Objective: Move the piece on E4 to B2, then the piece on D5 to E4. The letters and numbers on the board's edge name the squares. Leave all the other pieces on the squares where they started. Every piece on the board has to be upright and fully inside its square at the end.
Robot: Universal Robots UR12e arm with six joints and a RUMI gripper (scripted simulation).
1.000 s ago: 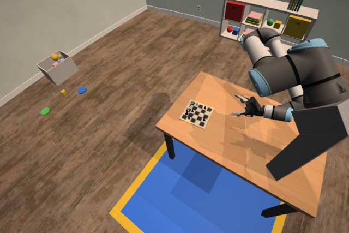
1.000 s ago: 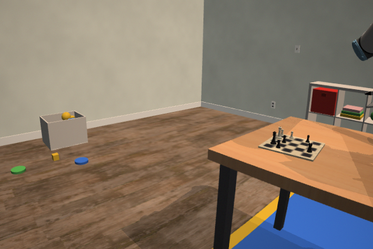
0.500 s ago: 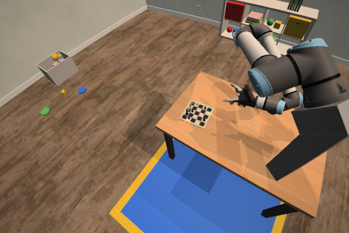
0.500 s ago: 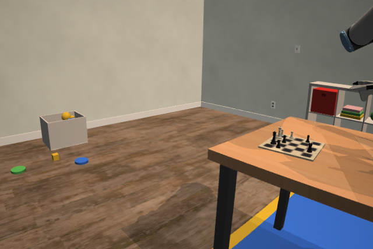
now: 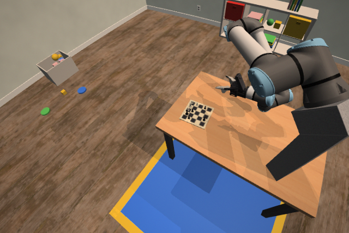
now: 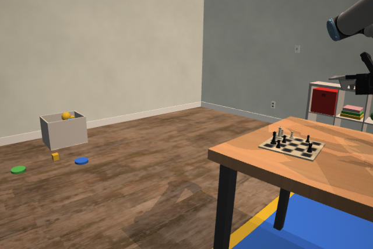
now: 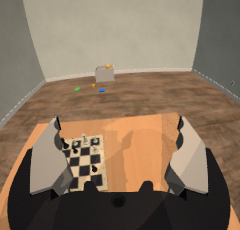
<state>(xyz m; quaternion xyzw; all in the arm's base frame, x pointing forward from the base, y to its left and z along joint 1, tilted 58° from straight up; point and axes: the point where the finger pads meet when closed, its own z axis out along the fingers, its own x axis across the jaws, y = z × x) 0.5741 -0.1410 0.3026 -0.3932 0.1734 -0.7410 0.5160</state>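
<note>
At right of the frame, we hold our gripper (image 5: 222,82) (image 6: 338,81) (image 7: 119,117) wide open, gripping nothing, above the wooden table (image 5: 239,145) (image 6: 250,153) (image 7: 142,165).

Cut off at the right edge of the exterior view: the end effector (image 5: 223,82) (image 6: 337,81) (image 7: 119,117). Too small to read: letters and numbers on the chessboard (image 5: 196,114) (image 6: 291,147) (image 7: 104,162). Partly hidden behind the left finger in the wrist view: the same board.
</note>
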